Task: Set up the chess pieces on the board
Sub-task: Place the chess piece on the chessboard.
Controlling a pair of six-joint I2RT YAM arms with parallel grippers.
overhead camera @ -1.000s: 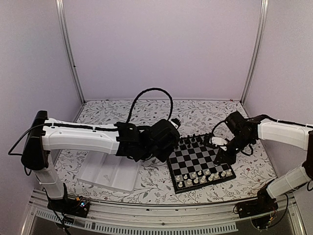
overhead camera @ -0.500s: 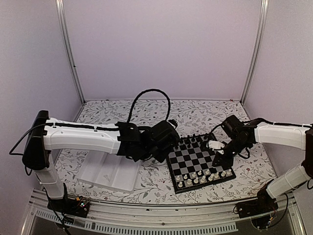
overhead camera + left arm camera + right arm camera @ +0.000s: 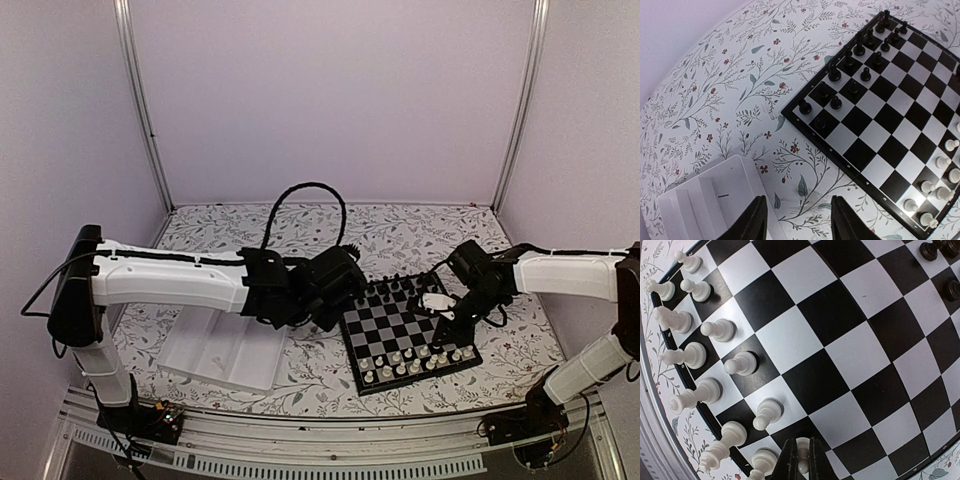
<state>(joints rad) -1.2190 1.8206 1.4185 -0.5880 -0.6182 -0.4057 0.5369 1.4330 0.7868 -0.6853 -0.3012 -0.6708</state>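
The chessboard [image 3: 405,322] lies right of centre on the table; it also shows in the left wrist view [image 3: 900,120] and the right wrist view [image 3: 840,345]. Black pieces [image 3: 855,50] stand along its far rows, cream-white pieces [image 3: 710,330] along its near rows. My right gripper [image 3: 800,460] is shut on a cream-white pawn [image 3: 802,455] that stands on a square by the near right corner of the board. My left gripper [image 3: 797,220] is open and empty above the tablecloth, between the white tray [image 3: 710,200] and the board's left edge.
The white compartment tray [image 3: 225,345] lies left of the board, under my left arm. A flowered cloth [image 3: 300,230] covers the table. Metal posts [image 3: 140,100] and lilac walls enclose the back and sides.
My right gripper has moved down over the board's right side with the pawn. My left arm has barely shifted.
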